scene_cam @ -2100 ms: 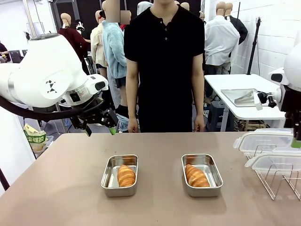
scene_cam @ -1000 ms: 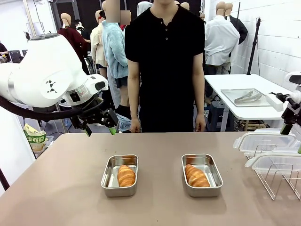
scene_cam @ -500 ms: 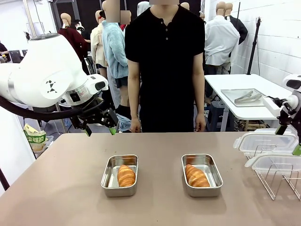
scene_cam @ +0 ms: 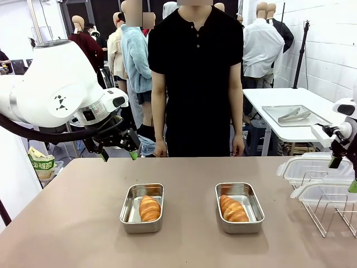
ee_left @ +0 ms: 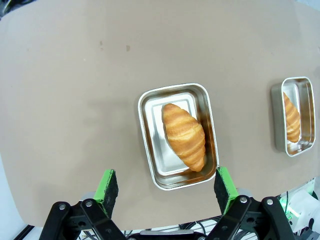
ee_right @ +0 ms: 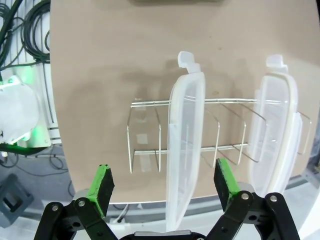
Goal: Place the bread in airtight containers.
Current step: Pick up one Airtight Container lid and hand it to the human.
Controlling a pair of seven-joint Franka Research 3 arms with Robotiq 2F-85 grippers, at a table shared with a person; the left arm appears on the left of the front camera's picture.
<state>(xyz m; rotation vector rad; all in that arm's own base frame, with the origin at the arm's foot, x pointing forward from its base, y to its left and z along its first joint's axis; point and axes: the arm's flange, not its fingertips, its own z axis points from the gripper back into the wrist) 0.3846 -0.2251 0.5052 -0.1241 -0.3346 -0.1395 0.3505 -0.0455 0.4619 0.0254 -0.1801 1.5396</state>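
Your left claw [ee_left: 165,184] is spread wide, hovering right over one bread roll [ee_left: 184,136] lying in its steel container [ee_left: 146,135] on the counter [ee_left: 75,100]. The second roll [ee_left: 292,117] sits in the other tin [ee_left: 276,115], off to the side. Your right claw [ee_right: 163,181], wide too, hangs over the clear lids [ee_right: 185,150] standing in the wire rack [ee_right: 145,135].

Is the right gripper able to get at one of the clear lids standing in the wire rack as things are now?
Likely yes. The right gripper is open above the wire rack, one clear lid stands on edge in line between its fingers, and nothing lies over it.
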